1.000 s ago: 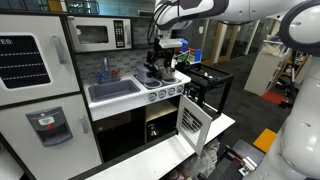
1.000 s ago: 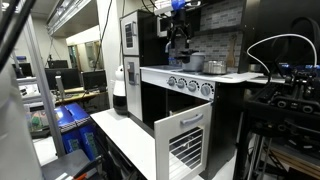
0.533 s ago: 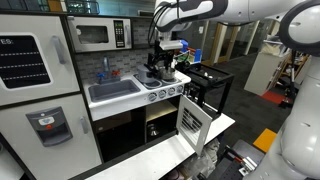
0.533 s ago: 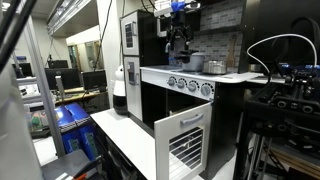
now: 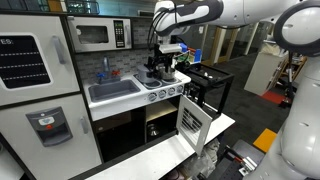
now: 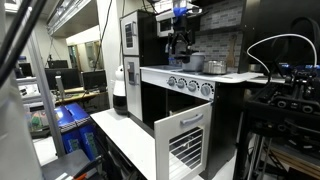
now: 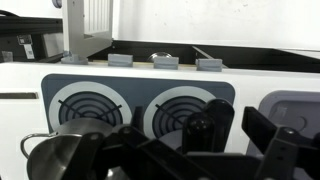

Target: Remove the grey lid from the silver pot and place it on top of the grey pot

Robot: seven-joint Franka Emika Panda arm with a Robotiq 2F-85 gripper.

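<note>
My gripper (image 5: 161,58) hangs over the toy stove (image 5: 165,90), just above two small pots (image 5: 158,75). In an exterior view the gripper (image 6: 178,42) hovers over a metal pot (image 6: 193,62), with another pot (image 6: 215,67) beside it. In the wrist view a shiny silver pot (image 7: 55,155) with a thin handle sits at the lower left, on a burner. My gripper (image 7: 240,135) is open; its dark fingers (image 7: 275,140) stand apart with something black between them. Dark shapes fill the bottom edge. I cannot pick out the grey lid.
The stove stands on a white toy kitchen with a sink (image 5: 113,90), a faucet (image 5: 105,68), a microwave (image 5: 95,35) and a row of knobs (image 6: 190,85). The oven door (image 5: 192,120) hangs open towards the front. A back wall (image 7: 200,25) rises behind the burners.
</note>
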